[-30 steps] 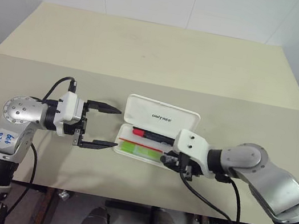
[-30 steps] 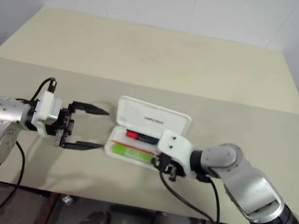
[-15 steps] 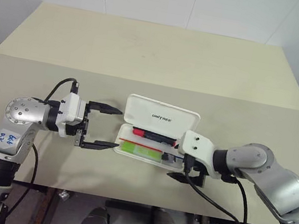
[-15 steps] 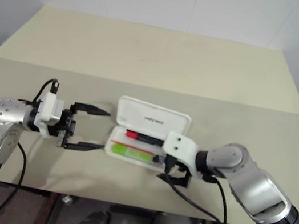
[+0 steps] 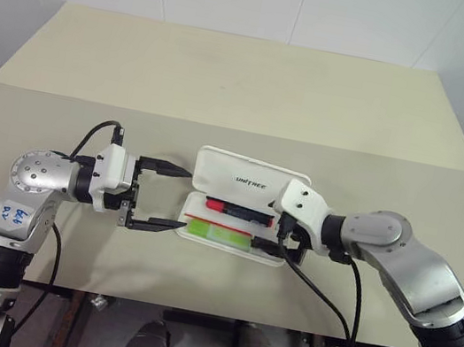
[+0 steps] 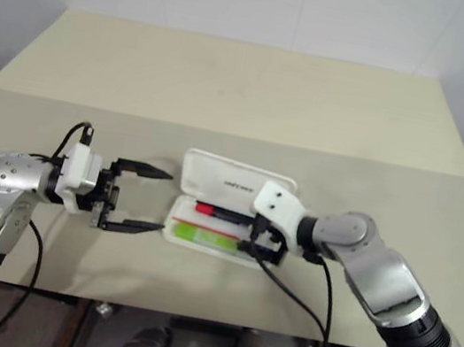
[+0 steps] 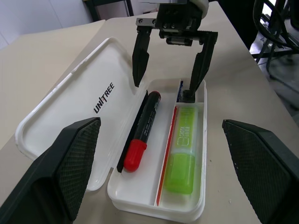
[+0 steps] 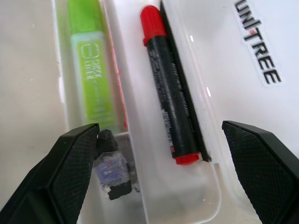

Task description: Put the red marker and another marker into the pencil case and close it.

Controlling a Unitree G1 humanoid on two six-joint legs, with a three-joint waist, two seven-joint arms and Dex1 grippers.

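Writing: the open lid of the pencil case (image 5: 249,179) carries dark capital letters reading "UNITREE"; the green marker (image 7: 182,151) has small pale print on its body, too small to read.
Count: one pencil case, two markers, two tools.
Pencil case: white, flat, with rounded corners, lying open on the beige surface (image 5: 230,83) between the two tools, its lid folded back flat on the far side.
Red marker (image 7: 142,131): dark body with a red cap and a red end, lying lengthwise in the tray compartment next to the lid.
Green marker: lime green and chunky, lying lengthwise in the tray compartment nearer the robot, parallel to the red one, with a thin red divider between them.
Small dark piece: a short black-and-bluish bit (image 8: 111,169) sits in its own small compartment, at the end nearest the right tool.
Left tool (image 5: 165,197): fingers spread wide, holding nothing, pointing at the left end of the case, just beside it.
Right tool (image 7: 170,60): fingers spread wide, holding nothing, poised over the right end of the tray, one finger above the small dark piece's compartment, the other above the lid.
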